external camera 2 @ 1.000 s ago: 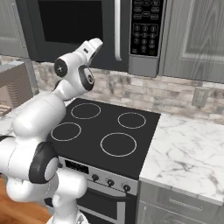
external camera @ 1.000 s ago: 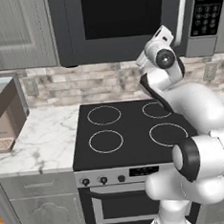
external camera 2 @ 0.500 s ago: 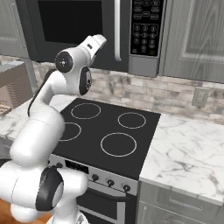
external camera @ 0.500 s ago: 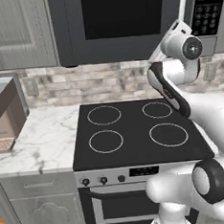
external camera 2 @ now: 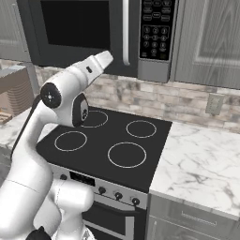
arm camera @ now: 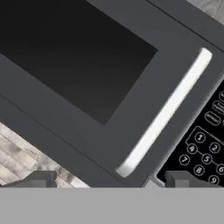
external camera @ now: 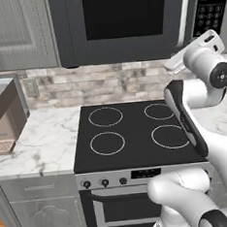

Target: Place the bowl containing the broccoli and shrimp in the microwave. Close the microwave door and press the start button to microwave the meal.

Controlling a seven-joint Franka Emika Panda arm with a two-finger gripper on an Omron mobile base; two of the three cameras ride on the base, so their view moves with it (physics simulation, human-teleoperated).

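**Gripper drawn back and down from the microwave, door already shut**

Drawing back and down over the last second, the arm carried the gripper (arm camera: 109,180) a little away from the microwave (external camera 2: 93,33) front, with its tips pointed up at the lower corner of the front. In the hand view the two dark finger tips rose near opposite sides of the bottom edge, well apart, so the gripper was spread and held nothing.

Straight ahead of the gripper stood the lower end of the silver bar handle (arm camera: 164,116). Beside that, toward one finger tip, lay the black keypad panel (arm camera: 204,144) with its numbered buttons. On the other side of the handle stretched the microwave door (arm camera: 74,65), its dark glass window flush in the grey frame, apparently closed.

That shift suggested the closing step was done and the start button was next; which key that was could not be read from these pictures.

No bowl, broccoli or shrimp could be made out: the window was too dark to show the cavity. Presumably the meal sat inside, behind the glass, though that remained a judgement.

Below the gripper, the black cooktop (external camera: 136,133) carried nothing. Farther off, a coffee machine (external camera: 6,112) stood on the marble countertop (external camera 2: 201,164).
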